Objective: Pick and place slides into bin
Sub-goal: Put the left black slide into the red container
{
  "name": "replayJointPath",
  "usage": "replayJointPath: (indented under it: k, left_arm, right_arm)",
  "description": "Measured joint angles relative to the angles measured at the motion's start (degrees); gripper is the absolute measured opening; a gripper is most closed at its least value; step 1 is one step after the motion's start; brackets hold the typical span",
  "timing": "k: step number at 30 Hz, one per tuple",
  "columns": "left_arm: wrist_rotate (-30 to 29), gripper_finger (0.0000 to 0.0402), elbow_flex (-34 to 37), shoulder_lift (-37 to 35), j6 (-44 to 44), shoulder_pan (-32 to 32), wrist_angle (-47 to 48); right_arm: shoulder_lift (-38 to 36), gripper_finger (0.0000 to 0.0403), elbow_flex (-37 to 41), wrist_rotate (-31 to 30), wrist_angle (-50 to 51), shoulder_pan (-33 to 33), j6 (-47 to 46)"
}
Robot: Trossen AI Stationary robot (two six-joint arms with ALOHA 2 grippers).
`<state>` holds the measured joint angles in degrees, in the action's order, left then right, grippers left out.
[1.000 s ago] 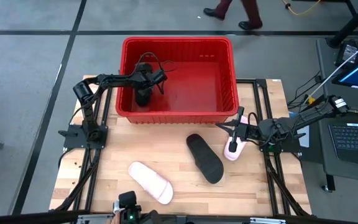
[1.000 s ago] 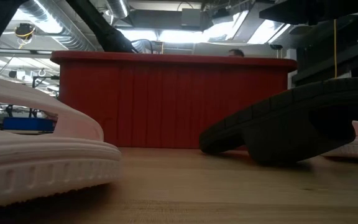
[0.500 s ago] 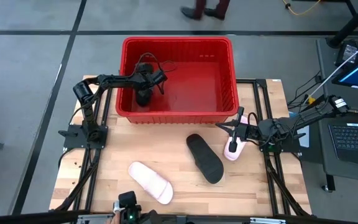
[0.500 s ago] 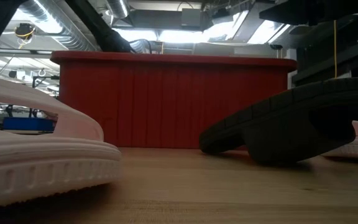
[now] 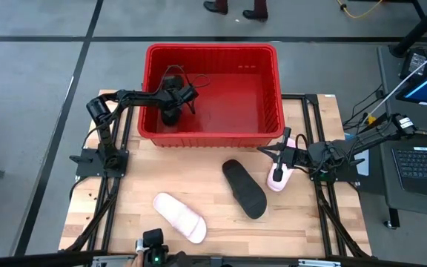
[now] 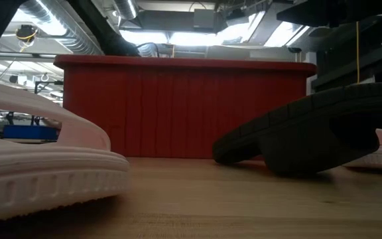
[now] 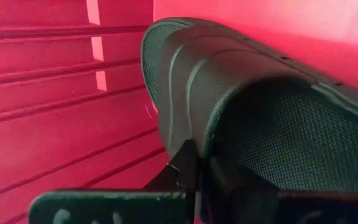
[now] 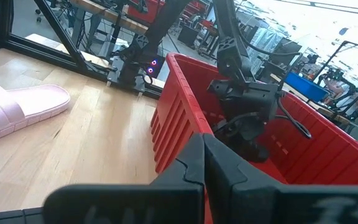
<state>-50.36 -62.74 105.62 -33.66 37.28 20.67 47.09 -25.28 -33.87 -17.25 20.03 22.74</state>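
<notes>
The bin (image 5: 212, 95) sits at the far edge of the bench (image 5: 124, 193). The left end effector (image 5: 170, 100) is inside the bin near its left wall, clamped on a black slide (image 5: 170, 111); the left wrist view shows the dark fingers (image 7: 188, 168) pinching that slide's edge against the red bin floor. The right end effector (image 5: 279, 157) is just outside the bin's near right corner, fingers pressed together with nothing between them, directly above a pink slide (image 5: 279, 178) that lies on the bench beside that corner. A second black slide (image 5: 245, 189) lies on the bench in front of the bin, a little right of its middle. Another pink slide (image 5: 179, 217) lies farther from the bin, toward the near edge of the bench, left of the black one. Beyond the bin, on the floor, a person's feet (image 5: 234, 7) show.
</notes>
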Motion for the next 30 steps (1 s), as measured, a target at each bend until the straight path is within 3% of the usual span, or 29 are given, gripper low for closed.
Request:
replayJointPath:
  k: [30]
  left_arm:
    - [2.29,0.0004,0.04,0.07,0.76,0.02,0.13]
  right_arm:
    - [0.0,0.0004,0.04,0.01,-0.01,0.01,0.0]
